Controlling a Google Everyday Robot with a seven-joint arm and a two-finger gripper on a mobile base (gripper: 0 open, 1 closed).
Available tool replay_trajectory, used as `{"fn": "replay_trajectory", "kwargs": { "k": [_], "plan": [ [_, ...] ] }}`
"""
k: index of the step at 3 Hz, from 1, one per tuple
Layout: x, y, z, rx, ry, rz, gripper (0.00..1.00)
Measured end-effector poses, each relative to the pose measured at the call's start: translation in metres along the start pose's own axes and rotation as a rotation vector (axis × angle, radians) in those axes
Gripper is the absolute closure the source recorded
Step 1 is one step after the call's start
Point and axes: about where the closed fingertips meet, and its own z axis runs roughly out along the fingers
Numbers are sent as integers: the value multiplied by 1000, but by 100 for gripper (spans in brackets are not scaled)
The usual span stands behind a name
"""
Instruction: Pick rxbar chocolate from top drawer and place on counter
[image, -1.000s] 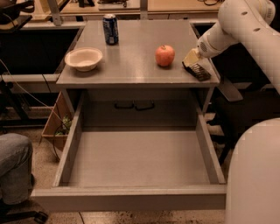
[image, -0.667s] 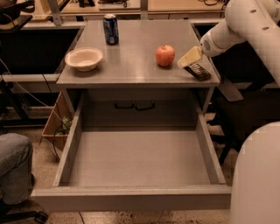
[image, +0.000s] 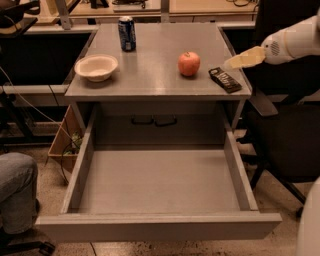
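Note:
The rxbar chocolate (image: 225, 79), a dark flat bar with white lettering, lies free on the counter (image: 155, 55) near its front right corner. My gripper (image: 239, 60) hangs just above and to the right of the bar, off the counter's right edge, and is not touching it. The arm reaches in from the right. The top drawer (image: 155, 226) is pulled fully out below the counter and its grey bottom is bare.
A red apple (image: 189, 63) sits left of the bar. A blue soda can (image: 127, 33) stands at the back and a white bowl (image: 96, 67) at the left. A dark chair (image: 290, 140) stands to the right. A person's knee (image: 15, 190) is at the lower left.
My gripper has drawn back up and to the right, away from the bar. The bar now lies uncovered on the counter. The view has not shifted.

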Motion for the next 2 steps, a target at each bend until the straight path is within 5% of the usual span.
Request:
{"fn": "replay_trajectory", "kwargs": {
  "k": [1,2],
  "plan": [
    [-1,-18,-69,-38,-130,39,0],
    [-5,-20,-77,-41,-150,43,0]
  ]
}}
